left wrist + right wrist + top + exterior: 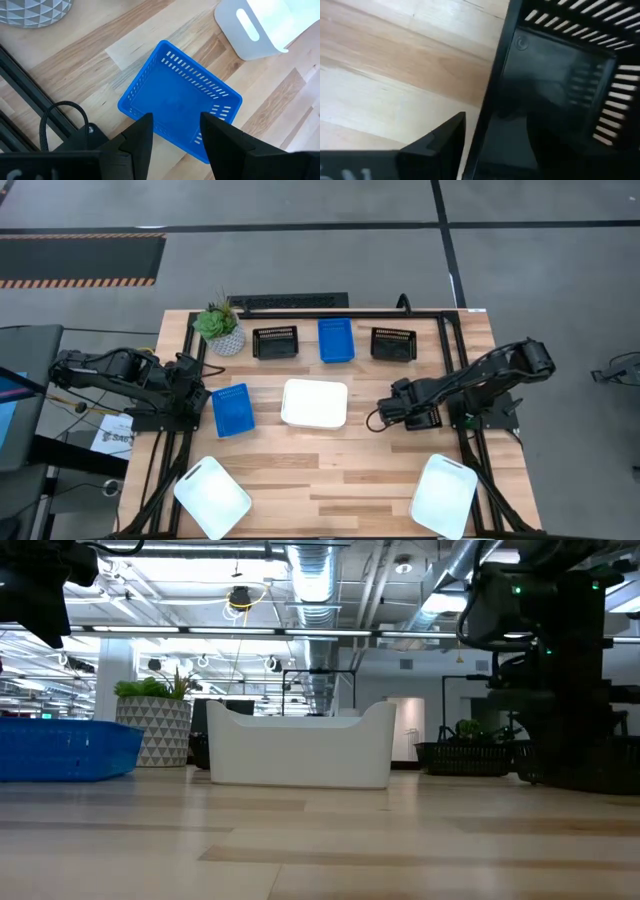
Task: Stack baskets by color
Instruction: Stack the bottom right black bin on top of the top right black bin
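My left gripper hangs open above the near end of a blue basket, clear of it. That basket rests flat on the table, left of a white basket. My right gripper points down, open, right of the white basket. Its wrist view is half filled by a black slatted basket. One finger stands just outside that basket's wall; the other is lost against the dark plastic. Along the far edge stand a black basket, a blue one and a black one. My right gripper has a finger close beside the black basket's wall, coming from above. Whether it touches the wall, I cannot tell. My left gripper touches nothing.
A green plant in a white pot stands at the far left corner. Two white baskets lie askew near the front edge, one left and one right. Bare wood lies between them at the front middle.
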Motion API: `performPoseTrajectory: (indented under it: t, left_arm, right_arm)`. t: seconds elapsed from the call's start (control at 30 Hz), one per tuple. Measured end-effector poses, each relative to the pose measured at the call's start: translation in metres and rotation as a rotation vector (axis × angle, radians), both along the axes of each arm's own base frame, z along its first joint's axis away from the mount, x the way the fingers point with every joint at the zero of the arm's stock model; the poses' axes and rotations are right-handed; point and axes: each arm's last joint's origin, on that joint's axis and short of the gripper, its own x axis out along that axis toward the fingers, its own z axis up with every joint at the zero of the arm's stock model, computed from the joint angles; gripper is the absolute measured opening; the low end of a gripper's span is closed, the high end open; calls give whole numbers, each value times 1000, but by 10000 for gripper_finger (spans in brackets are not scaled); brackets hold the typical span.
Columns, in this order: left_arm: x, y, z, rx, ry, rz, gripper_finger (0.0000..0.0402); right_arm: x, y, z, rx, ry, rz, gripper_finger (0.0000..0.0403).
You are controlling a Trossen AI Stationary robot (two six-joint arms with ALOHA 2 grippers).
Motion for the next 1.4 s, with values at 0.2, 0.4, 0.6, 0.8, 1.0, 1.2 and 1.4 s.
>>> performPoseTrajectory:
  t: [0.2, 0.4, 0.6, 0.8, 1.0, 1.2, 1.4]
  left_arm:
    - [0, 0, 0, 0, 0, 1, 150]
    - [0, 0, 0, 1, 0, 1, 150]
    - [0, 0, 0, 1, 0, 2, 150]
    - [0, 0, 0, 0, -1, 5, 150]
    - [0, 0, 0, 0, -1, 6, 150]
    - [0, 0, 0, -1, -1, 8, 150]
    - [0, 0, 0, -2, -1, 9, 150]
  right_arm:
    - [1, 0, -3, -11, 12, 21, 128]
    - [2, 1, -1, -9, 13, 63, 13]
    - [17, 3, 20, 16, -13, 146, 6]
    - [33, -1, 72, 3, 23, 304, 3]
    - [39, -22, 116, -146, 156, 680, 2]
    - [42, -56, 115, -162, 310, 1079, 1]
    - [37, -97, 105, -162, 373, 1112, 1]
